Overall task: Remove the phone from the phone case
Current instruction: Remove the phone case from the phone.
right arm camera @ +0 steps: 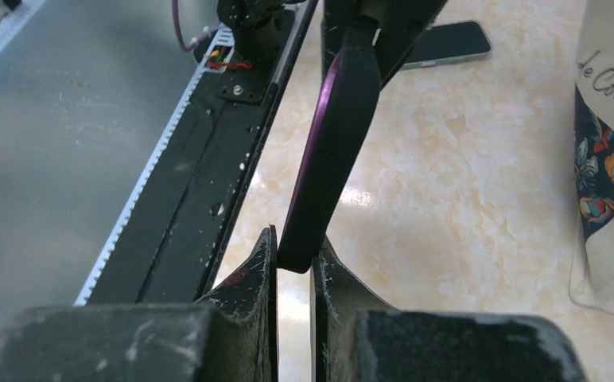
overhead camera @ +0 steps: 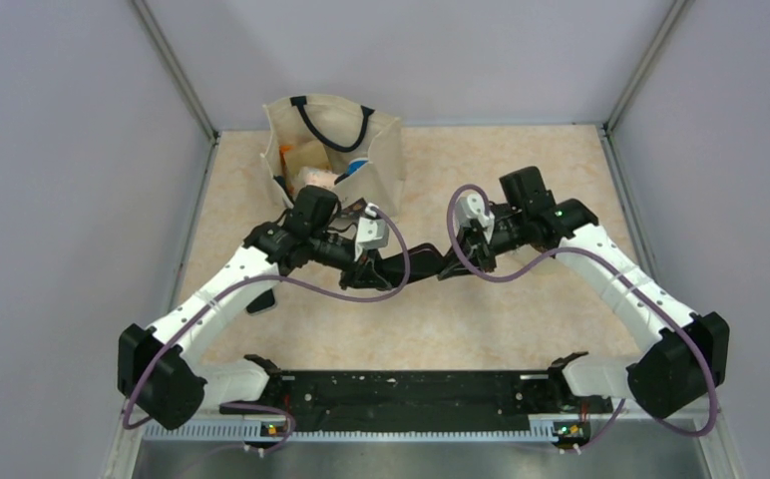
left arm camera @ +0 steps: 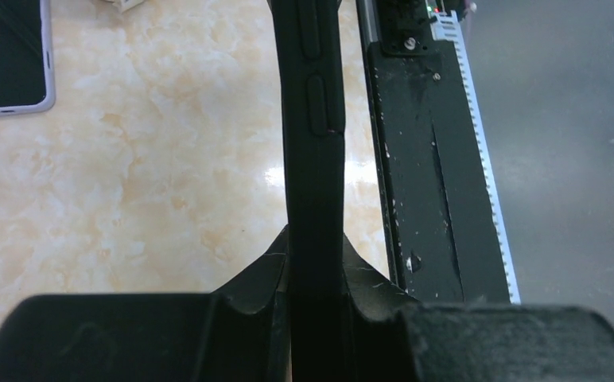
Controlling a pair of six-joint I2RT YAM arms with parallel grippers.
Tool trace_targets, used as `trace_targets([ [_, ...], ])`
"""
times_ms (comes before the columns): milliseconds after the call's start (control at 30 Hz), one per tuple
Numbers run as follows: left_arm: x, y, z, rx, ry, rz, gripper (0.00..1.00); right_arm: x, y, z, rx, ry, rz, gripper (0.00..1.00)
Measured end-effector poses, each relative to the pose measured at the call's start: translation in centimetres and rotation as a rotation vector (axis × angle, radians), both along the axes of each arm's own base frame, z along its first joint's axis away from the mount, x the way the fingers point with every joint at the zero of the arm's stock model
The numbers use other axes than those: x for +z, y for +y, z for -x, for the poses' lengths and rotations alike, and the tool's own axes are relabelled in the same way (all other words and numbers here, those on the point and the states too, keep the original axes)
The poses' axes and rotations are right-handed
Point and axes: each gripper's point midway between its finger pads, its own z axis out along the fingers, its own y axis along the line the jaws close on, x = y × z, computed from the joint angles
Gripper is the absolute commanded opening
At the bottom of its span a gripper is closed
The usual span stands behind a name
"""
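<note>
Grey walls box in a beige marble-look counter (overhead camera: 481,329), with a black base rail (overhead camera: 401,389) along the near edge where both arms are bolted. At the back there's a cream tote bag (overhead camera: 381,150) with stuff in it. A second phone (left arm camera: 5,56) in a pale case lies flat on the counter off to the left, not part of the action as far as I can tell.

The main event is mid-counter. Both arms meet there with the black phone case (overhead camera: 423,259) held up in the air between them, edge-on and clear of the surface. The left fingers (left arm camera: 248,290) are closed tight across its thickness, with the side buttons visible just beyond the grip. The right fingers (right arm camera: 248,278) are pinched nearly all the way together on the very tip of the opposite end. A thin purple strip runs along one edge there, which I'd guess is the phone (right arm camera: 313,151), so it looks like it's sitting fully inside the case. I can't tell if the right side has only the case lip or the whole end.

So I'd call this the start of the peel. Both grips are set and nothing's separated yet. Next move probably wants the left to hold firm while the right bends that corner back to pop the phone free, gently, so neither end slips out.
</note>
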Motion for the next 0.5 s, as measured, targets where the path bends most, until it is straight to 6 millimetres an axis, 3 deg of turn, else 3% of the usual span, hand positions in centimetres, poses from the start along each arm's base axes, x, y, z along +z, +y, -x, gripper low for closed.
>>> trace_targets([
  [167,0.0,0.8,0.8,-0.078,-0.051,-0.033,0.0,-0.4,0.4,1.6,0.082,-0.094,0.021,0.0],
  [500,-0.9,0.8,0.9,-0.155,-0.123,-0.086,0.0,-1.7,0.0,2.4,0.136,-0.182,0.056,0.0],
])
